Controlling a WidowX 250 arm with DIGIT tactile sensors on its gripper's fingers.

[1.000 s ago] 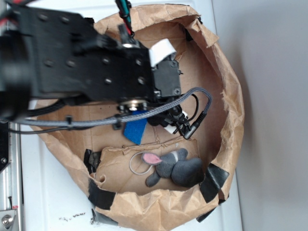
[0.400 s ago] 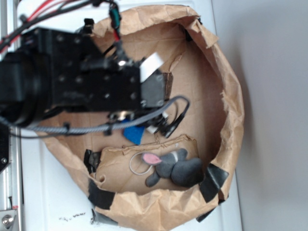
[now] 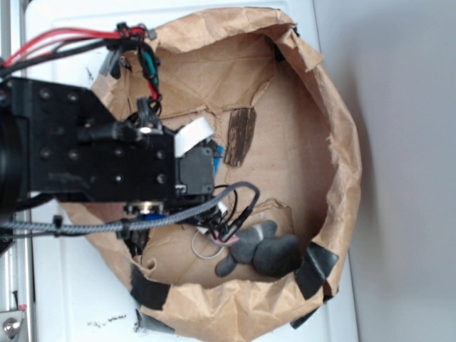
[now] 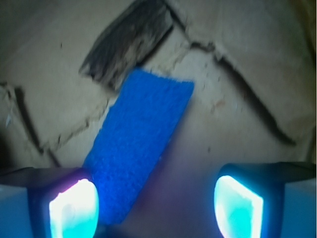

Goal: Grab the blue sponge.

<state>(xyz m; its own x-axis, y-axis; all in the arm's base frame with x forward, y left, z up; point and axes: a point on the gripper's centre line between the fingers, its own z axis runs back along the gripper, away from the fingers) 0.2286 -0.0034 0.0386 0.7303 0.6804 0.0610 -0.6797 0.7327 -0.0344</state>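
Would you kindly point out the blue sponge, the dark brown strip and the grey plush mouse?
blue sponge (image 4: 138,144): wrist view, middle of its top face.
dark brown strip (image 4: 130,40): wrist view, centre of the strip.
grey plush mouse (image 3: 274,254): exterior view, on its body.

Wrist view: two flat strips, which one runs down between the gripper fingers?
The blue sponge; its near end lies beside the left finger. The brown strip sits farther off.

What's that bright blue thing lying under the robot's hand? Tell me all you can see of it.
The blue sponge is a thin, flat, bright blue rectangle with a fuzzy, coarse surface. It lies flat and slanted on the brown paper floor, one corner by a dark brown strip. The open hand is above it, not gripping it. In the exterior view, only a blue sliver shows.
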